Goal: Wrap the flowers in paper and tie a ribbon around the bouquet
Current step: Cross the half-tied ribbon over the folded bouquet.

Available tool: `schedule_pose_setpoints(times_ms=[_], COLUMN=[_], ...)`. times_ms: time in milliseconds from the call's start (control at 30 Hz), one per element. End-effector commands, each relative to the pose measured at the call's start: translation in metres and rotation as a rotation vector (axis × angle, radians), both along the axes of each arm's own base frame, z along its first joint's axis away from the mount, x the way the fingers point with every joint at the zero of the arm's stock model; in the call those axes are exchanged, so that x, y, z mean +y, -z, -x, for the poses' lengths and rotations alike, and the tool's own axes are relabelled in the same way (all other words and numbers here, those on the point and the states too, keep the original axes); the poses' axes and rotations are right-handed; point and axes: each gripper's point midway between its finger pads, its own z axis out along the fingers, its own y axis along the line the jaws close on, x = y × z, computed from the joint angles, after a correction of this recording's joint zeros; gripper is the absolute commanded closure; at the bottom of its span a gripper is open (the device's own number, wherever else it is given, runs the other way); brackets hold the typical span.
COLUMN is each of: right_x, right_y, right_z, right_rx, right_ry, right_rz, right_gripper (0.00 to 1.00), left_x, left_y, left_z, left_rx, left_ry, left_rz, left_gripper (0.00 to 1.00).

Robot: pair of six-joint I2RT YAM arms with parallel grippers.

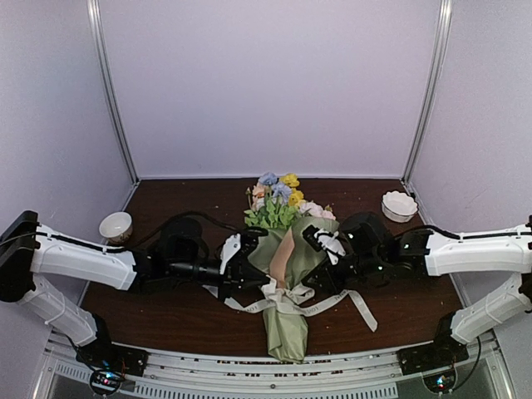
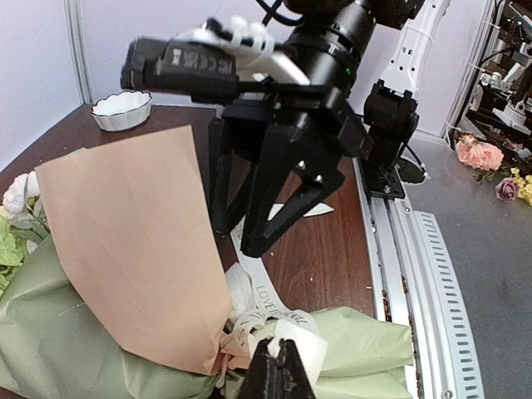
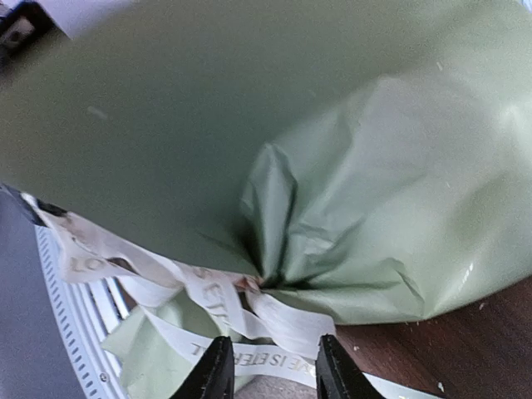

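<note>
The bouquet (image 1: 283, 249) lies on the tabletop (image 1: 166, 195) with its blooms at the far end. The ribbon (image 2: 270, 303) circles the bouquet's narrow waist. The left hand (image 2: 276, 366), at the bouquet's left, is pressed together by the knot. The right hand (image 3: 268, 366), at its right, stands spread.

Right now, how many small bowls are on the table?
2. A small round bowl sits at the left edge, and a white scalloped dish sits near the far right corner. Another could be hidden behind an arm.
</note>
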Motion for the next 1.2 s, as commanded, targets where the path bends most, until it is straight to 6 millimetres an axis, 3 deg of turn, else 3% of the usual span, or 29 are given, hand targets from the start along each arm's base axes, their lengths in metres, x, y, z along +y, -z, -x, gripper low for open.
schedule_pose_setpoints(times_ms=[0,167,400,600,733,933,1167], right_x=[-0.012,-0.017,-0.008,0.003,0.006,0.022,0.034], right_y=[0.026,0.050,0.060,0.055,0.043,0.009,-0.006], right_z=[-0.012,-0.023,-0.021,-0.015,-0.008,0.018,0.045], right_rx=[0.014,0.010,0.037,0.067,0.077,0.066,0.089], right_ry=[0.112,0.139,0.110,0.062,0.047,-0.001,-0.033], right_rz=[0.042,0.166,0.162,0.128,0.100,-0.003,-0.094], right_gripper=[0.59,0.54,0.57,0.97,1.00,1.00,1.00], left_x=[0.002,0.003,0.003,0.007,0.008,0.010,0.010], left_y=[-0.016,-0.012,-0.007,-0.004,0.001,0.015,0.029], left_z=[0.000,-0.001,0.000,0.000,0.000,-0.002,-0.004], left_rx=[-0.008,-0.003,0.008,0.002,0.007,0.021,0.026], left_ry=[-0.013,-0.023,-0.019,-0.030,-0.037,-0.051,-0.061], left_rz=[0.083,0.079,0.067,0.056,0.048,0.023,-0.010], left_gripper=[1.00,1.00,1.00,1.00,1.00,1.00,1.00])
